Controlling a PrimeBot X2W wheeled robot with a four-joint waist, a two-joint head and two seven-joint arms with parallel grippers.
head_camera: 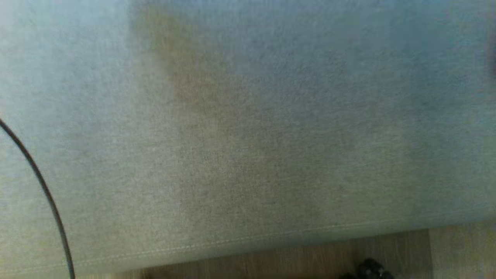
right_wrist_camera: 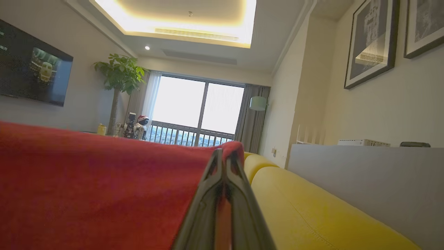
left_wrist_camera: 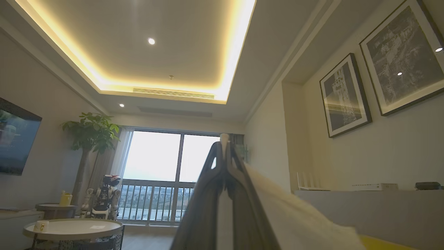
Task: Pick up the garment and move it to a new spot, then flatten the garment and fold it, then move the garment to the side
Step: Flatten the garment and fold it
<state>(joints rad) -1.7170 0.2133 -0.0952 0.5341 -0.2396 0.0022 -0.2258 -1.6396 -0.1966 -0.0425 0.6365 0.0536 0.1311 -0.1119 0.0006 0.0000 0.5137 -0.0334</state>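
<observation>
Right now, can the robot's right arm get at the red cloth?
Most likely yes. The right gripper has its jaws shut at the edge of the red cloth, with red showing between them, so it seems to be gripping it. Nothing stands in the way.

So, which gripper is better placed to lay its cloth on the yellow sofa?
Probably right: the right gripper, shut on red cloth, sits beside the yellow cushion; the left gripper, holding pale cloth, seems higher.

The left gripper (left_wrist_camera: 225, 146) has two long grey-brown fingers (left_wrist_camera: 208, 194), broad at the base, narrowing toward the tips. The right gripper (right_wrist_camera: 224, 154) has darker, glossy fingers (right_wrist_camera: 204, 205) of like taper.
</observation>
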